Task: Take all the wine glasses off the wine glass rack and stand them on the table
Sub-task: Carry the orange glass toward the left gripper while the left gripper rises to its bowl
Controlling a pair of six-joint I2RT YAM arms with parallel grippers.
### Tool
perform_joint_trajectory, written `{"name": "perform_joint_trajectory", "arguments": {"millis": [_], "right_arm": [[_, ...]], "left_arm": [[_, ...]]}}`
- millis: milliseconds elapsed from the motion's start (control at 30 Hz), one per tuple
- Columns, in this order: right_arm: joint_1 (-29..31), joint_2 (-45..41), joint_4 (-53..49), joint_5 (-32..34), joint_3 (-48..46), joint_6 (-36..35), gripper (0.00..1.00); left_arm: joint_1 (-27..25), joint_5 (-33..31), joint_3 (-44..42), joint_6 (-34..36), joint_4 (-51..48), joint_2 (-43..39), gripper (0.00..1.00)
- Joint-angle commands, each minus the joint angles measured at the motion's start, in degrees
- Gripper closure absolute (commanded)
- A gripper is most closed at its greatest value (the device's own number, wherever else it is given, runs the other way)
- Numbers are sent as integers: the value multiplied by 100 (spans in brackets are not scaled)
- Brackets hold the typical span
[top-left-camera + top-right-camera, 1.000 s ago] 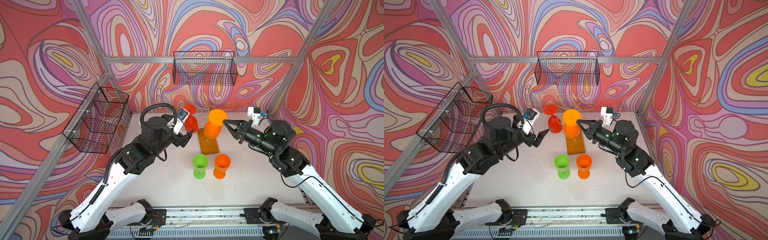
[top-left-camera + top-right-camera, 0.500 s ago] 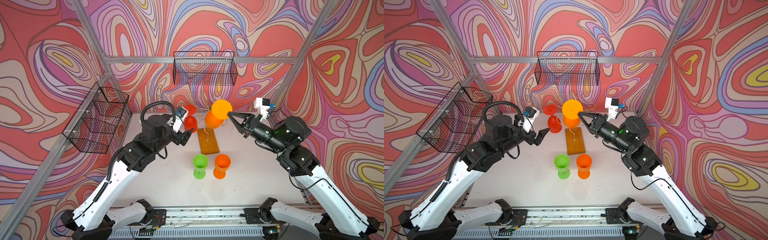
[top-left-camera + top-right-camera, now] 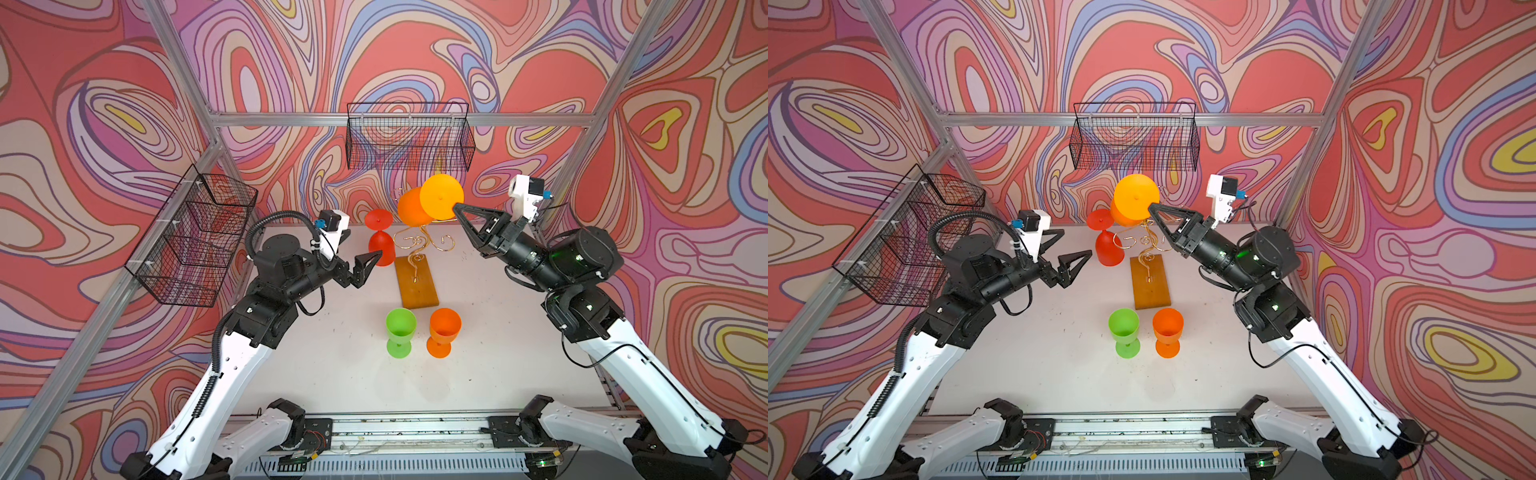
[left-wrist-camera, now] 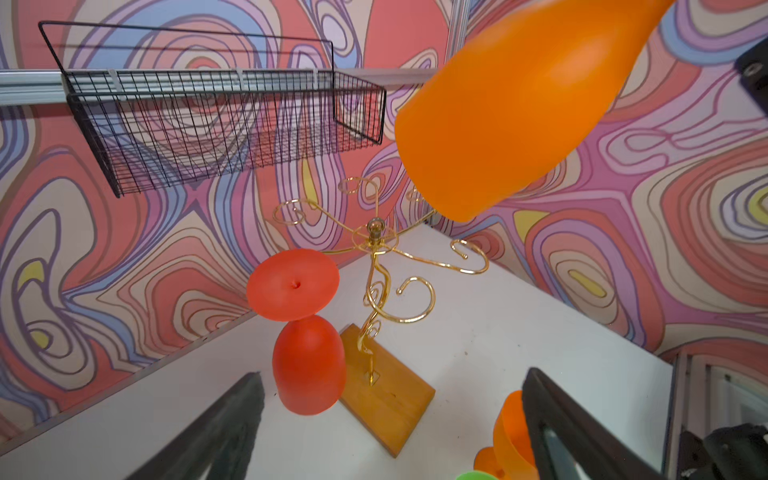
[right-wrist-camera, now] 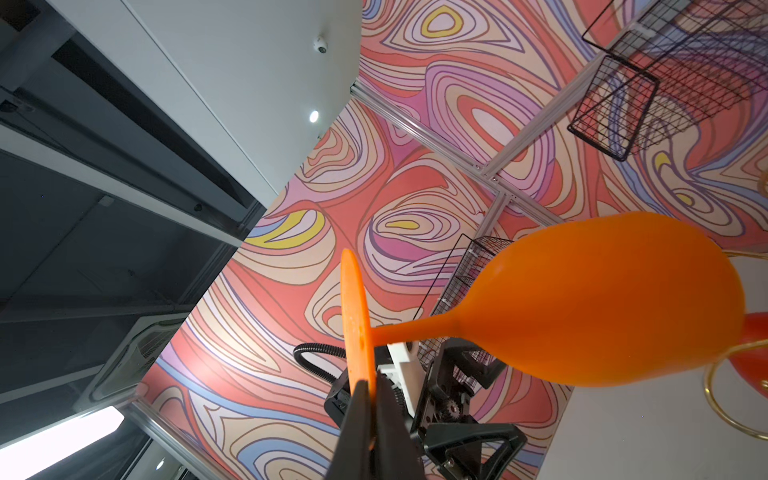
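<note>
**A:** Entry requested: the state of both grippers.

**B:** The right gripper (image 5: 368, 399) is recorded with its fingers pressed together on the rim of the flat foot of the orange wine glass (image 3: 432, 203). The left gripper (image 3: 1076, 243) is recorded with fingers spread wide and nothing between them. It is held above the desk (image 3: 353, 374), just left of the red glass (image 3: 382, 249).

**A:** And the position of the wine glass?

**B:** It is held aloft and tilted, with its foot toward the right gripper and its bowl angled over the top of the wine glass rack (image 3: 417, 284), toward the desk's back edge. In the left wrist view the bowl's rim is seen close above the upper hook arms. Whether a hook is touched cannot be told.

**A:** The rack itself?

**B:** Its wooden base is set flat near the middle of the desk, toward the back. The red glass is hung inverted, foot uppermost, on the rack's left side.

**A:** Other items to be logged?

**B:** A green glass (image 3: 400, 330) and a second orange glass (image 3: 444, 330) are stood upright side by side, just in front of the base's near end. The two are not touching.
</note>
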Motion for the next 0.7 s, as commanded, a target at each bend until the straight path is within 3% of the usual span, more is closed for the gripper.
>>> {"name": "perform_joint_trajectory", "arguments": {"millis": [0,133,267,433,667], "right_arm": [[-26,54,840,-333,158,-42,100],[-27,219,1576,-586,72,313,100],[-33,360,2009,-766,65,544,100],[-36,491,2387,-886,16,833,100],[-36,513,2519,-922,-49,949,100]], "left_arm": [[417,1803,-245,-1254,1760,67,4],[782,2741,-404,-2438,3457,488,4],[1060,3459,-404,-4255,5995,1242,5],[1181,3745,173,-6490,8875,2457,10],[1183,3810,671,-6413,8888,2928,11]]}}
